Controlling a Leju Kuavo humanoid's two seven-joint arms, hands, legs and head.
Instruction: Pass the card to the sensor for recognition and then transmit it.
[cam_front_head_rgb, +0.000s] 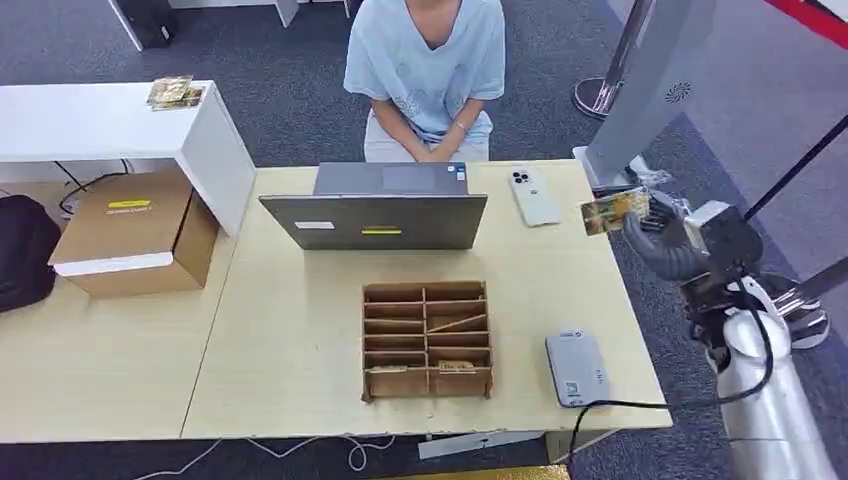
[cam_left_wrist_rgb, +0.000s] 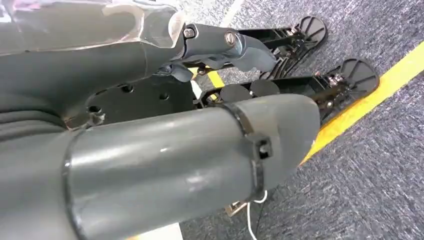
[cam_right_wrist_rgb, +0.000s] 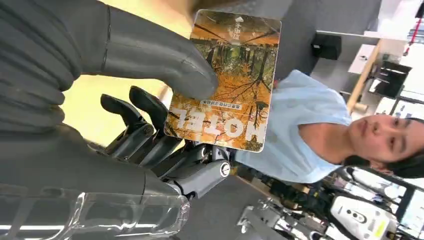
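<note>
Right wrist view: we judged the card (cam_right_wrist_rgb: 227, 80) light, stiff, slick, pinched near one edge by the right hand (cam_right_wrist_rgb: 125, 95); left hand's (cam_left_wrist_rgb: 150, 150) fingers unclear.

The person's (cam_front_head_rgb: 425, 70) head is cut off by the top edge of the head view. The open laptop (cam_front_head_rgb: 378, 220) turns its back, hiding its screen. In the right wrist view the thumb (cam_right_wrist_rgb: 150, 55) covers part of the card (cam_right_wrist_rgb: 227, 85), and the card hides the fingertips behind it. The small items in the wooden organizer's (cam_front_head_rgb: 427, 340) front compartments are too small to tell. The black bag (cam_front_head_rgb: 22, 250) is cut off at the left edge.
</note>
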